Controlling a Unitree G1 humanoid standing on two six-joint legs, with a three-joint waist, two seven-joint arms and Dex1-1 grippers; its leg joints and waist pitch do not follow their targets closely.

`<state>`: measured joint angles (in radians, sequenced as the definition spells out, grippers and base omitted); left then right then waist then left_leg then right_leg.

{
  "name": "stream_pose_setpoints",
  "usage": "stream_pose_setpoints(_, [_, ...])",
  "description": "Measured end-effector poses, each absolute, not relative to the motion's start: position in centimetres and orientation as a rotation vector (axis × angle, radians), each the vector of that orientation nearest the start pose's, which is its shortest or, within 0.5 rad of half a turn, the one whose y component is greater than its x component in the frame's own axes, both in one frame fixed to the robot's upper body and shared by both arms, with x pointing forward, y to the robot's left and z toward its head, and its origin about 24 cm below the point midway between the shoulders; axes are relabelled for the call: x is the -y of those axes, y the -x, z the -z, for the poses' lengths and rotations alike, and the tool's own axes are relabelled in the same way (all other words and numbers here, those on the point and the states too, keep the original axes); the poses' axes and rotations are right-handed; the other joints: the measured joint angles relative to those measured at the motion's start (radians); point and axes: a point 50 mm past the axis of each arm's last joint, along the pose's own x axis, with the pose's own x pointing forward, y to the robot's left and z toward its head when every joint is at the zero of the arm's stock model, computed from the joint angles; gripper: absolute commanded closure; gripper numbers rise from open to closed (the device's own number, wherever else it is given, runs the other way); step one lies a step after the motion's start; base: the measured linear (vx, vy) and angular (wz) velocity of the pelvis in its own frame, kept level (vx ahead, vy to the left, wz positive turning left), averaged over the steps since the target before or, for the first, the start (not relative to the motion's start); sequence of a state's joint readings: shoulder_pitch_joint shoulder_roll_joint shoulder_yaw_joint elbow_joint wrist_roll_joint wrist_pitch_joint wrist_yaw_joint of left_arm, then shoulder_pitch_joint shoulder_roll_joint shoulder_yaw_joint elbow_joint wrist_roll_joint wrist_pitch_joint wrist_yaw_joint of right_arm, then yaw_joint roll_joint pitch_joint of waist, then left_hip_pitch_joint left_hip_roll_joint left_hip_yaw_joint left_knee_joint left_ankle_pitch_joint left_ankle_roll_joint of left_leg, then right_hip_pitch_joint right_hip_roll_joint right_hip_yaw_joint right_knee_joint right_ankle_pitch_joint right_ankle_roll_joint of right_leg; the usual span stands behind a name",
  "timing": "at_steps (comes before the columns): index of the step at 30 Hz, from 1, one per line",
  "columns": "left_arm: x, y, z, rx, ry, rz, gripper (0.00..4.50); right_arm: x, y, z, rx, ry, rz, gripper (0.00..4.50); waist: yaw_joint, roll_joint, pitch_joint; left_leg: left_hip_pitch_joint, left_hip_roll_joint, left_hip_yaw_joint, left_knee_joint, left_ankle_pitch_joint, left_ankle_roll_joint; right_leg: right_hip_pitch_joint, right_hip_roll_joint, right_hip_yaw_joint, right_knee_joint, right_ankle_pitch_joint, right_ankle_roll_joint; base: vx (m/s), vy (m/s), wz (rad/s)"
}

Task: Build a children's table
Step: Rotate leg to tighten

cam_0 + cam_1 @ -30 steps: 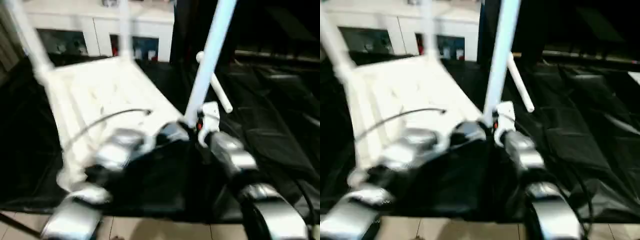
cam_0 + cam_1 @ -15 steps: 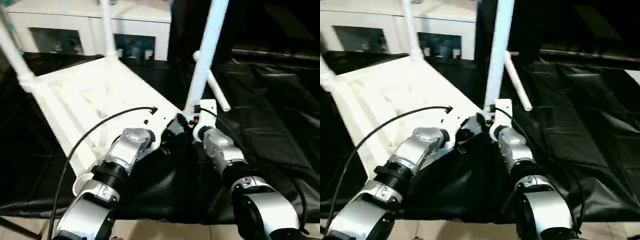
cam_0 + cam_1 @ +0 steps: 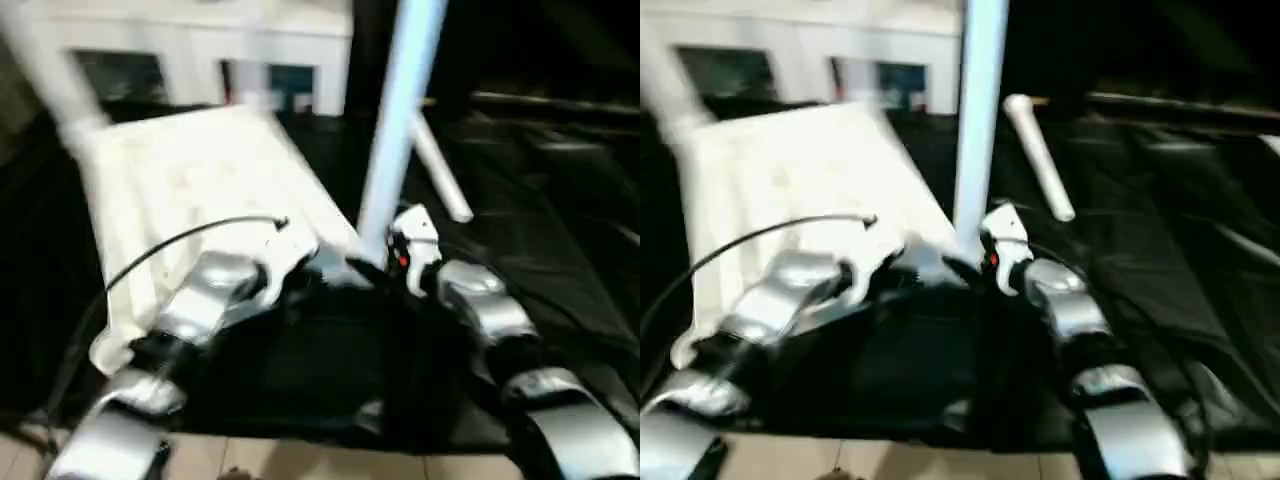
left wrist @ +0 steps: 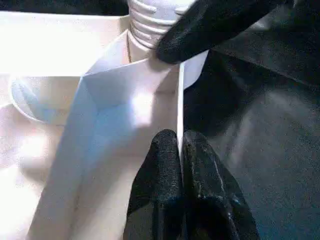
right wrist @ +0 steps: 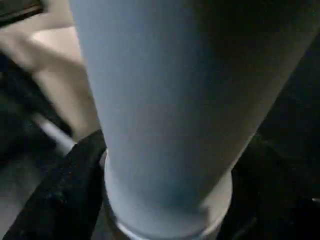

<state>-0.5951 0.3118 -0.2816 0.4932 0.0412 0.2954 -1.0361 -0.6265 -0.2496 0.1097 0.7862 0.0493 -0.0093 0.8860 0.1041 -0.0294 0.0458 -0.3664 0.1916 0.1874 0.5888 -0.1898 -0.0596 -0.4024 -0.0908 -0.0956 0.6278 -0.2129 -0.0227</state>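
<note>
The white table top [image 3: 190, 190] lies upside down on a black sheet [image 3: 560, 230], its ribbed underside facing up and its near corner lifted toward the robot. Behind it stands a white cabinet [image 3: 190, 50] with glass doors.

The left tool [image 4: 180, 150] is clamped on the thin side wall of the table top at that near corner; in the left wrist view its two black fingers [image 4: 162, 170] press together with the white wall edge pinched between them. Just beyond them, the threaded end [image 4: 150, 20] of a leg sits at the round corner socket, and a black finger of the other tool [image 4: 210, 27] lies against it.

The right tool [image 3: 375, 265] is closed around the base of an upright leg [image 3: 395, 120] at that same corner. The right wrist view shows the pale tube [image 5: 165, 100] rising between the tool's black fingers [image 5: 75, 185], which hug it on both sides just above its collar. From the head views the leg stands nearly vertical and runs out of the top of the picture.

Another leg [image 3: 45, 70] rises from the far left corner of the table top. A loose leg [image 3: 1038, 158] lies flat on the black sheet, to the right of the upright one and a little behind it.

A black cable [image 3: 170, 250] arcs over the silver left forearm [image 3: 205, 300].
</note>
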Motion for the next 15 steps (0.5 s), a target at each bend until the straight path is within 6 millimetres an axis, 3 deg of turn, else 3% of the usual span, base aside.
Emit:
stream_pose_setpoints(4, [-12.20, -31.91, -5.66, -0.494, -0.363, 1.212, 4.50, 13.31, -33.22, -4.84, -0.281, 0.193, -1.079, 0.59, -0.001, 0.000, 0.000, 0.000, 0.000, 0.002, 0.001, 0.000, 0.000, 0.000, -0.001, 0.000, 0.000, 0.001, -0.001, 0.000, 0.000, 0.00])
stream_pose_setpoints(15, [-12.63, -31.60, -5.70, -0.506, -0.358, 1.255, 4.50, 13.48, -32.84, -4.85, -0.297, 0.198, -1.133, 1.53, -0.002, -0.001, 0.000, 0.000, 0.000, 0.002, 0.001, 0.000, 0.000, 0.000, -0.001, 0.000, 0.000, 0.001, -0.001, 0.000, 0.000, 0.00])
